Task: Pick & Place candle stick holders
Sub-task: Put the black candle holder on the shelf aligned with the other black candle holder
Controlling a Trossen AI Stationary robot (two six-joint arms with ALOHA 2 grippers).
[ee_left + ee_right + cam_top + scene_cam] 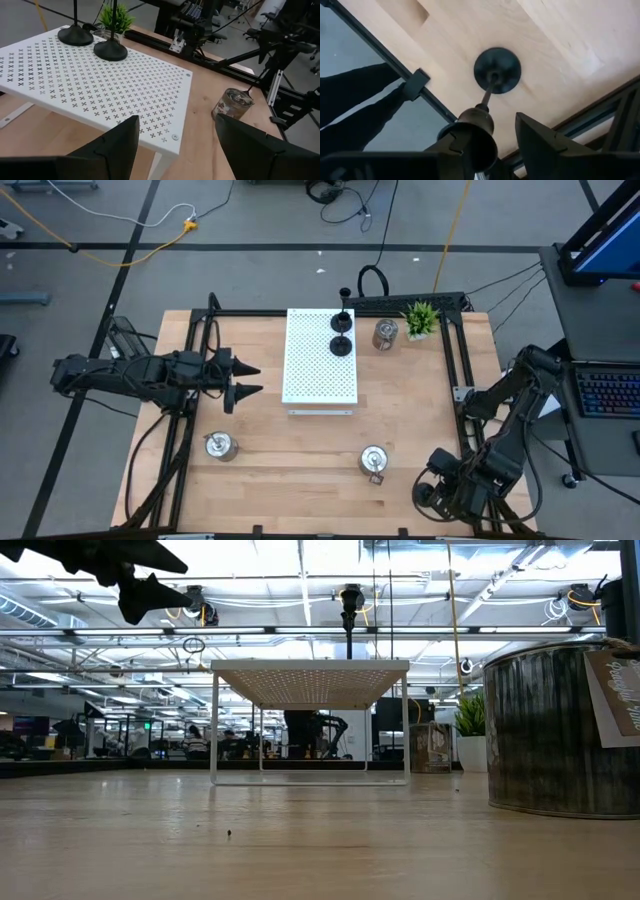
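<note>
2 black candle stick holders (341, 345) upright on board, 3 silver holders (219, 445) on table
</note>
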